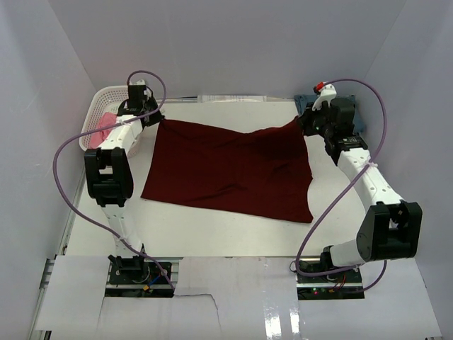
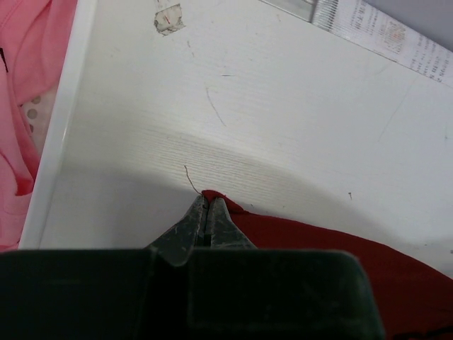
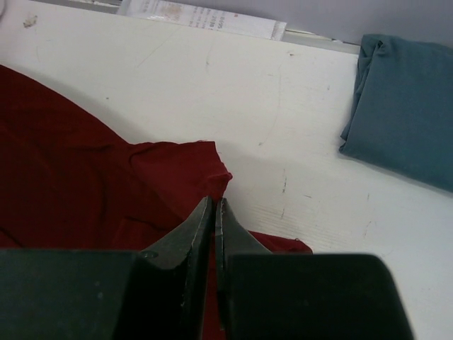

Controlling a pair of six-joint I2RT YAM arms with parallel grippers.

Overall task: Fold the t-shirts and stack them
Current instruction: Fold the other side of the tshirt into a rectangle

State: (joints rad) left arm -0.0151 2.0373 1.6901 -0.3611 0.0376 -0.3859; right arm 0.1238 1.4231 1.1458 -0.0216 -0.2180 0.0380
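The dark maroon t-shirt [image 1: 226, 170] lies spread over the middle of the table. My left gripper [image 1: 157, 119] is shut on its far left corner [image 2: 219, 200]. My right gripper [image 1: 303, 122] is shut on its far right corner [image 3: 191, 170], which is lifted well off the table. The slate-blue t-shirt [image 3: 403, 106] lies folded at the far right, mostly hidden behind the right arm in the top view [image 1: 359, 119]. The pink t-shirt [image 1: 105, 126] lies in the basket at the far left; it also shows in the left wrist view [image 2: 28, 85].
A white lattice basket [image 1: 99, 103] stands at the far left corner. White walls close in the table on three sides. A strip with printed labels [image 3: 205, 18] runs along the far edge.
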